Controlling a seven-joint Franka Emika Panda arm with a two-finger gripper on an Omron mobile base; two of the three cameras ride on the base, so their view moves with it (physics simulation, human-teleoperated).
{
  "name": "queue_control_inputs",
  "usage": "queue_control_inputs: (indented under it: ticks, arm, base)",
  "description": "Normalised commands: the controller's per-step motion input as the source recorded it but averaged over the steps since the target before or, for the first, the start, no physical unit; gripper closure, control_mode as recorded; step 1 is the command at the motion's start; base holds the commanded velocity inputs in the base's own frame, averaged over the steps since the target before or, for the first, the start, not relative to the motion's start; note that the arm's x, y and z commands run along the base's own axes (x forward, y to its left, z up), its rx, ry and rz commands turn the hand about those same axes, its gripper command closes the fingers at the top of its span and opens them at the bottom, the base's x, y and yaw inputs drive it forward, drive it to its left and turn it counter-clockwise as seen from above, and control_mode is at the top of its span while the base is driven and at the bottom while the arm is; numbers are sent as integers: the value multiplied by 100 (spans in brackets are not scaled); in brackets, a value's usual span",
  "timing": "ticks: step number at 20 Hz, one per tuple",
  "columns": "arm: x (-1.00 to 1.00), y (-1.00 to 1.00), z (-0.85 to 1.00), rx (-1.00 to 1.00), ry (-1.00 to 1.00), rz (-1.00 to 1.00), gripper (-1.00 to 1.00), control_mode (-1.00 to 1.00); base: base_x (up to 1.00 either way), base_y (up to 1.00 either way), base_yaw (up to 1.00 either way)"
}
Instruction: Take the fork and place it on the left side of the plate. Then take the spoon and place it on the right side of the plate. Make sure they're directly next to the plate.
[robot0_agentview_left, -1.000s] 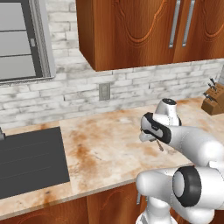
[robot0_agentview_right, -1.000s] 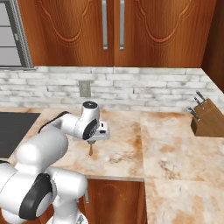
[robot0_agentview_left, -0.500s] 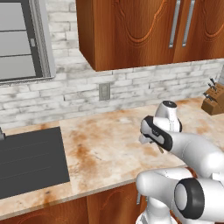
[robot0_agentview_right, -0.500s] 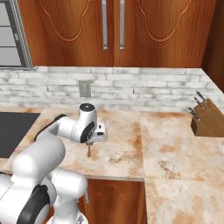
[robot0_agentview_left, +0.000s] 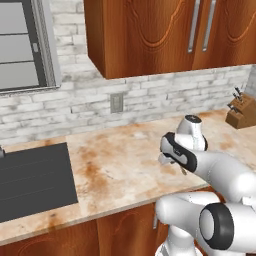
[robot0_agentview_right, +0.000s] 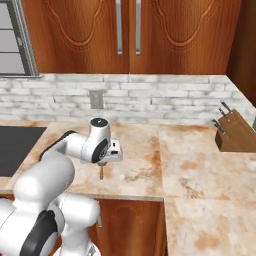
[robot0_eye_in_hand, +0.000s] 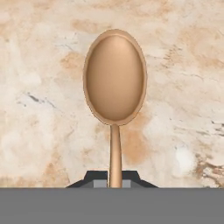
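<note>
the two dark fingers (robot0_eye_in_hand: 98, 177) are closed on the thin handle of one brown spoon (robot0_eye_in_hand: 114, 83), which runs straight out from between them in the hand view, oval bowl farthest from the hand and its hollow facing the camera. the gripper (robot0_eye_in_hand: 114, 180) holds it above the mottled tan and white stone counter (robot0_eye_in_hand: 183, 65). in the right base view the spoon (robot0_agentview_right: 101, 172) is held about level beneath the hand, its handle end close over the counter (robot0_agentview_right: 140, 170) near the front edge; whether it touches the surface cannot be told. in the left base view a short length of the spoon (robot0_agentview_left: 183, 170) shows under the gripper (robot0_agentview_left: 180, 165).

count of items on record: one spoon, one gripper, one knife block (robot0_agentview_right: 236, 136) with several dark handles, standing on the counter to the right and well apart from the hand; one wall outlet (robot0_agentview_right: 96, 99) set in the pale brick backsplash (robot0_agentview_right: 165, 95); one dark sink (robot0_agentview_left: 30, 180) set in the counter to the left, well apart from the arm; two long metal handles (robot0_agentview_right: 128, 26) on the wooden upper cabinet doors (robot0_agentview_right: 170, 35) in the right base view. a framed grey panel (robot0_agentview_left: 22, 45) hangs on the wall at far left.
</note>
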Motion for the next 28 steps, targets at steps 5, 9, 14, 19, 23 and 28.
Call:
queue_control_inputs:
  ticks: [5, 9, 14, 19, 23, 28]
  arm:
    - [0, 0, 0, 0, 0, 0, 100, 100]
    - [0, 0, 0, 0, 0, 0, 100, 100]
    - [0, 0, 0, 0, 0, 0, 100, 100]
    - [0, 0, 0, 0, 0, 0, 100, 100]
    - [0, 0, 0, 0, 0, 0, 100, 100]
    - [0, 0, 0, 0, 0, 0, 100, 100]
  base:
    - [-52, 4, -2]
    - [-12, 15, 76]
    - [-7, 14, 100]
    - [-3, 16, 99]
    - [1, 28, 81]
    - [31, 27, 54]
